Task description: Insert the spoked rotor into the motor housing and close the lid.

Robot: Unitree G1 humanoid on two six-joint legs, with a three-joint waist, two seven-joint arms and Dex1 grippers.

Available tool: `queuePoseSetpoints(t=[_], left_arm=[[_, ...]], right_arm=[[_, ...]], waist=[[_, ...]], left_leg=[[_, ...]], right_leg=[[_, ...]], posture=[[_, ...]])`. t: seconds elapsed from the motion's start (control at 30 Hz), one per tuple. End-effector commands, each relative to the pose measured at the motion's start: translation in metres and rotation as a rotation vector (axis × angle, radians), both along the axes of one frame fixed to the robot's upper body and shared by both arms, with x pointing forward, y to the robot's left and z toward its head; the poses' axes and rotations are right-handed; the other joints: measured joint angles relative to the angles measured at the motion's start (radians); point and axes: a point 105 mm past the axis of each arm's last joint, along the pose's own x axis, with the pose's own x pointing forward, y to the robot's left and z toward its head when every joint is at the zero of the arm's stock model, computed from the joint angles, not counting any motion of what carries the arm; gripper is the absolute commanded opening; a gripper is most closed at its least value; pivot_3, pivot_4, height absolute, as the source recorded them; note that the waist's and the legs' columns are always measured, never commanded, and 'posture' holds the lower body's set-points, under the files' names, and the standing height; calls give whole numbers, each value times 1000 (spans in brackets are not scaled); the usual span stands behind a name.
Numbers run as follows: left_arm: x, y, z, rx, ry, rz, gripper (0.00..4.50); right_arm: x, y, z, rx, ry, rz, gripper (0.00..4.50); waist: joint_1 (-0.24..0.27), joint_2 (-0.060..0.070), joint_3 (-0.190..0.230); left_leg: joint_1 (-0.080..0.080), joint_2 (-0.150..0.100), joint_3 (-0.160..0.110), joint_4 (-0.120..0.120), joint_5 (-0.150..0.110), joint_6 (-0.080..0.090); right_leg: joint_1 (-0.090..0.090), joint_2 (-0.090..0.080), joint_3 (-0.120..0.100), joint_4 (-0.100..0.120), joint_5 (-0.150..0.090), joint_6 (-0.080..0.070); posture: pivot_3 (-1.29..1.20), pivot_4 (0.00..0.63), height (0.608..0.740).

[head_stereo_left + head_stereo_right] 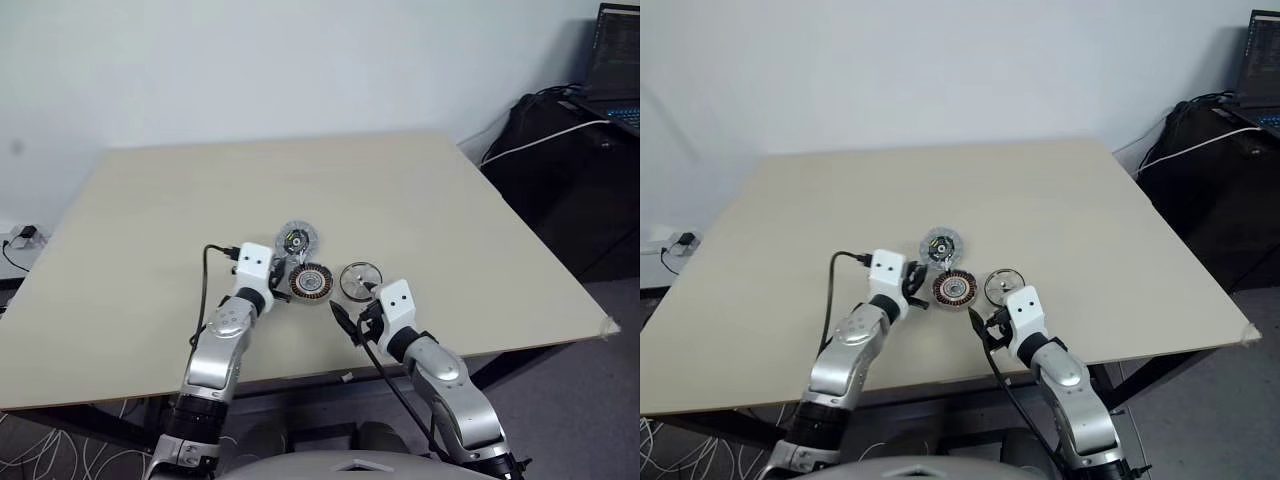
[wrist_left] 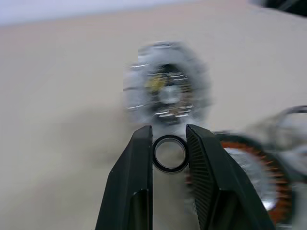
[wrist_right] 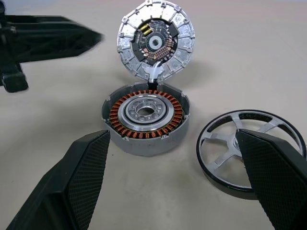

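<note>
- Spoked rotor (image 3: 249, 151) lies flat on the bench (image 1: 450, 210), just beside the motor housing (image 3: 146, 119), not yet inserted.
- Housing sits open: copper windings and centre bearing exposed, nothing in the bore as far as I can judge.
- Lid (image 3: 156, 40), with circuit board on its inner face, is tipped back on the far side of the housing, apparently joined to it by a short link at the rim. Not closed.
- Left tool (image 2: 169, 153) is clamped on a small dark ring (image 2: 169, 154), held up off the bench in front of the lid. Looks like a bearing or spacer; can't tell which.
- Right tool (image 3: 177, 182) stands wide apart, empty, hanging near the housing and rotor, touching neither.
- Progress, my read: early. Both main steps remain: rotor in, lid shut. The ring probably gets placed somewhere first; where is unclear.
- View differences:
  - The left wrist view shows the ring between the fingers; in the eye views that grip is too small to read.
  - The right wrist view gives housing internals, lid board and rotor spokes sharply; the left wrist view has them blurred.
  - The eye views give the overall layout: lid farthest, housing in the middle, rotor to its right, a tool on each flank.
</note>
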Motion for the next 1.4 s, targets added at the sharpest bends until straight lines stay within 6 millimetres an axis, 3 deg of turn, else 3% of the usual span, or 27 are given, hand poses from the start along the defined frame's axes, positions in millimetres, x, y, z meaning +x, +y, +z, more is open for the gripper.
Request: queuePoseSetpoints(t=[0.03, 0.3, 0.87, 0.9, 1.1, 1.2, 1.33, 1.4], left_arm=[[1, -24, 11, -29, -5, -105, 676], [2, -40, -10, 36, 71, -175, 676], [6, -40, -26, 47, 127, -146, 676], [6, -40, -26, 46, 126, -142, 1418], [9, -37, -15, 29, 67, -117, 3322], [9, -37, 8, -23, -50, -115, 3322], [2, -24, 28, -78, -146, -72, 3370], [-3, -10, 31, -89, -167, -21, 2828]], right_arm=[[5, 3, 14, 20, -55, 2, 4500], [5, 1, 14, 20, -59, -13, 4500], [6, 1, 15, 20, -66, -13, 4500], [6, 1, 15, 19, -66, -13, 4500], [6, 2, 16, 19, -68, -9, 4500], [6, 2, 17, 23, -70, -7, 4500], [3, 5, 17, 53, -50, 16, 3620], [3, 8, 16, 60, -36, 26, 2977]], waist=[[-2, 0, 0], [-2, 0, 0], [0, 0, 0], [0, 0, 0], [0, 0, 0], [0, 0, 0], [0, 0, 0], [-2, 0, 0]], left_leg=[[0, 0, 0, 0, 0, 0], [0, 0, 0, 0, 0, 0], [0, 0, 0, 0, 0, 0], [0, 0, 0, 0, 0, 0], [0, 0, 0, 0, 0, 0], [0, 0, 0, 0, 0, 0], [0, 0, 0, 0, 0, 0], [0, 0, 0, 0, 0, 0]], right_leg=[[0, 0, 0, 0, 0, 0], [0, 1, 0, 0, 0, 0], [0, 0, 0, 0, 0, 0], [0, 0, 0, 0, 0, 0], [0, 0, 0, 0, 0, 0], [0, 0, 0, 0, 0, 0], [0, 0, 0, 0, 3, -5], [0, 0, 0, 0, 3, -5]], posture=[[0, 0, 740], [0, 0, 740], [0, 0, 740], [0, 0, 740], [0, 0, 740], [0, 0, 740], [0, 0, 740], [0, 0, 740]])
